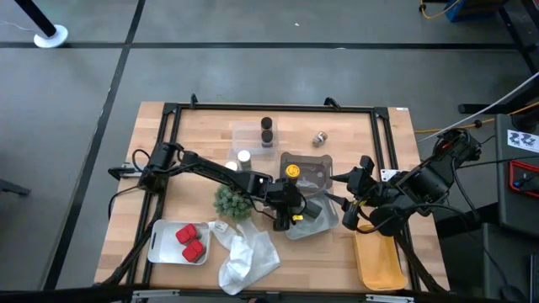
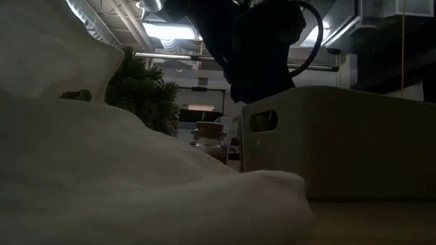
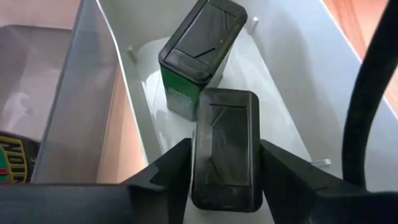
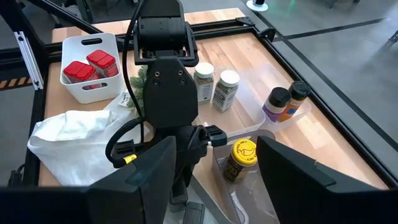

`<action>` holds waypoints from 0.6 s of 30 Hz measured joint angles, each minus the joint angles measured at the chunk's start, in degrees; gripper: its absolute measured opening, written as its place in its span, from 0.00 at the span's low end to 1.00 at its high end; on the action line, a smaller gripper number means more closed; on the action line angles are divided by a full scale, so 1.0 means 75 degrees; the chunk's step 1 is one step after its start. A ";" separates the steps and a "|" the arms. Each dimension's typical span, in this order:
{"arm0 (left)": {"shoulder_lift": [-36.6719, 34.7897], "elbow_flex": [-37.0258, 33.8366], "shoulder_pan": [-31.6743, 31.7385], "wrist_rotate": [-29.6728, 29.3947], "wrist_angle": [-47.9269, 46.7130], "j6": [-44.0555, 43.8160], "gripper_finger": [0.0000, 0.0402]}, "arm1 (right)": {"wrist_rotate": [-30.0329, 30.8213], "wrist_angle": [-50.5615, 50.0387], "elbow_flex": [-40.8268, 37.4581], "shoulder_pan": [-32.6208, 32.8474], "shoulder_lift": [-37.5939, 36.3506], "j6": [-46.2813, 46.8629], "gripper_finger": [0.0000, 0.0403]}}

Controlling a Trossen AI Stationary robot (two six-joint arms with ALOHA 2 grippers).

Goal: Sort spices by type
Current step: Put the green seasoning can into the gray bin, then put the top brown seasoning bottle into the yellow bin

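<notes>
Two dark grey tins with black lids are in a grey tray (image 1: 324, 220) near the table's middle. One tin (image 3: 200, 56), with a green label, stands on the tray floor. The other tin (image 3: 225, 149) is between the fingers of my left gripper (image 1: 293, 215), which reaches down into the tray. My right gripper (image 4: 211, 180) hangs open and empty above the table's right side. A yellow-capped jar (image 1: 291, 172) stands in a clear tray, two red-topped containers (image 1: 192, 240) in a white tray, and two dark jars (image 1: 266, 133) in another clear tray. My left gripper has the nearer dark tin between its two fingers, one finger (image 3: 177, 165) on each long side (image 3: 200, 162), just under the lid. The fingers slant down from the table's left. The tin stands upright; its base is hidden, so I cannot tell whether it rests on the tray floor.
A green bushy plant (image 1: 229, 202) and a crumpled white plastic bag (image 1: 246, 257) lie just left of the grey tray. Two white-capped jars (image 4: 216, 82) stand behind the plant. A small jar (image 1: 320, 139) lies at the back, and a yellow tray (image 1: 379, 263) is at the front right.
</notes>
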 joint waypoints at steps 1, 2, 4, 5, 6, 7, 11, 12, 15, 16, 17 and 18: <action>0.0000 0.0000 0.0000 0.0000 0.0000 0.0000 0.41 | -0.0003 -0.0003 0.0000 0.0000 0.0000 0.0000 0.55; 0.0000 0.0000 0.0000 0.0000 0.0009 0.0000 0.41 | -0.0015 -0.0002 0.0000 0.0000 0.0000 0.0000 0.55; 0.0000 0.0000 0.0000 0.0000 0.0017 0.0000 0.41 | -0.0071 -0.0003 0.0000 0.0000 0.0000 0.0000 0.55; -0.0016 -0.0002 0.0000 0.0000 0.0025 0.0000 0.41 | -0.0076 -0.0003 0.0000 0.0000 0.0000 0.0000 0.55; -0.0040 -0.0005 0.0000 0.0000 0.0020 0.0000 0.41 | -0.0077 -0.0005 0.0000 0.0000 0.0000 0.0000 0.55; -0.0100 -0.0006 0.0000 0.0000 0.0012 -0.0001 0.41 | -0.0079 -0.0022 0.0000 0.0000 0.0000 0.0000 0.55; -0.0526 -0.0006 0.0000 0.0000 0.0002 0.0000 0.41 | -0.0222 -0.0298 0.0000 0.0000 0.0003 -0.0003 0.55; -0.0659 -0.0006 0.0000 0.0001 -0.0006 0.0000 0.41 | -0.0272 -0.0372 0.0000 0.0000 0.0003 -0.0003 0.55; -0.1141 -0.0009 0.0000 0.0003 -0.0096 0.0012 0.41 | -0.0200 -0.0570 0.0000 0.0000 0.0003 -0.0002 0.55; -0.1333 -0.0006 0.0000 0.0003 -0.0173 0.0080 0.41 | -0.0079 -0.0585 -0.0003 0.0000 0.0003 0.0008 0.55; -0.1514 -0.0006 0.0000 0.0001 -0.0256 0.0220 0.41 | 0.0081 -0.0577 -0.0003 0.0000 0.0003 0.0025 0.55; -0.1687 -0.0006 0.0000 0.0000 -0.0263 0.0362 0.41 | 0.0270 -0.0573 -0.0003 -0.0006 0.0003 0.0053 0.55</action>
